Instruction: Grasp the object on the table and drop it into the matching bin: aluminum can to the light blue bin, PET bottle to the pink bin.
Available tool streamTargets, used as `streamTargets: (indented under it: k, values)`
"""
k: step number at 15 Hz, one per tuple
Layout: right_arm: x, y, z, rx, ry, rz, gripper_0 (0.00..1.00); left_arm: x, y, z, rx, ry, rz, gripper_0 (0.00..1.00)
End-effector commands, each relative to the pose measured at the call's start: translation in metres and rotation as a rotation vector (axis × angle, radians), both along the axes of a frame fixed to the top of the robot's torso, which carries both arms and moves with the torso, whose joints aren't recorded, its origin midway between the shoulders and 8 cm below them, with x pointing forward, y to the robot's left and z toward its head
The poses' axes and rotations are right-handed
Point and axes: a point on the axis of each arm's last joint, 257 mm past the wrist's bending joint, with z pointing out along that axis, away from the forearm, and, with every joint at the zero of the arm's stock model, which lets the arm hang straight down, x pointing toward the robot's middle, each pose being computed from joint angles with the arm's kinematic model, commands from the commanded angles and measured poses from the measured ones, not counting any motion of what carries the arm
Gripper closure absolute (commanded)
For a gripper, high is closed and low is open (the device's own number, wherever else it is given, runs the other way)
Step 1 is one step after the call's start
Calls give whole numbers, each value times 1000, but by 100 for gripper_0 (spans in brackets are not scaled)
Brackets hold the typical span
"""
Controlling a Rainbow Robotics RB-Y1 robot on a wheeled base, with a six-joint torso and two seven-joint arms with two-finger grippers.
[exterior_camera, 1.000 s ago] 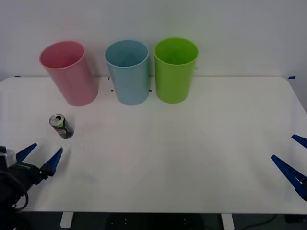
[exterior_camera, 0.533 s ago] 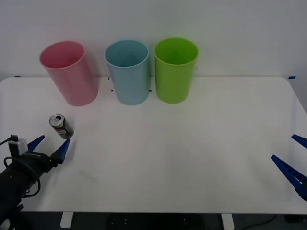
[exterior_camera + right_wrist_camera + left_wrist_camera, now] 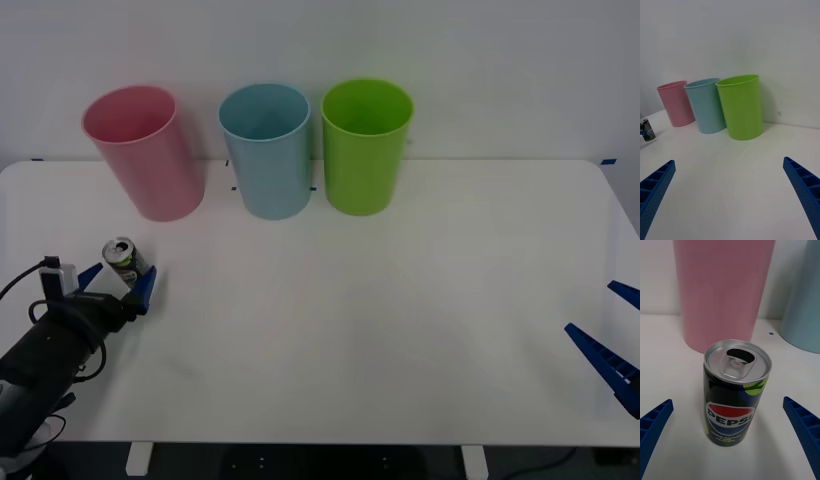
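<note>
The aluminum can (image 3: 124, 259), dark green and black with a silver opened top, stands upright on the white table (image 3: 380, 300) at the left. In the left wrist view the can (image 3: 735, 393) sits centred between my two spread blue fingers. My left gripper (image 3: 118, 284) is open, its fingertips flanking the can's near side without touching it. The pink bin (image 3: 145, 152) stands behind the can, the light blue bin (image 3: 266, 150) to its right. My right gripper (image 3: 615, 335) rests open at the table's right edge, far from everything.
A lime green bin (image 3: 365, 145) stands right of the light blue one, all three in a row along the table's back edge by the white wall. The right wrist view shows the bins (image 3: 739, 107) and the distant can (image 3: 646, 129).
My left gripper has advanced forward and to the right across the table, from well short of the can to either side of it. The can and right arm stayed put.
</note>
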Motion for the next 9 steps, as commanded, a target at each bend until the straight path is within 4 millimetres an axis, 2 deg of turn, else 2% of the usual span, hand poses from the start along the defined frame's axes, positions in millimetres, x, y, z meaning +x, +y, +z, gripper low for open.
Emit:
streamTargets:
  k: [1, 6, 9]
  values:
    - [0, 0, 0, 0, 0, 0, 0, 15, -6, -3, -15, 11, 0, 0]
    - [0, 0, 0, 0, 0, 0, 0, 34, -14, -2, -22, 16, -9, 0]
    - [0, 0, 0, 0, 0, 0, 0, 37, -17, -2, -17, 16, -13, 0]
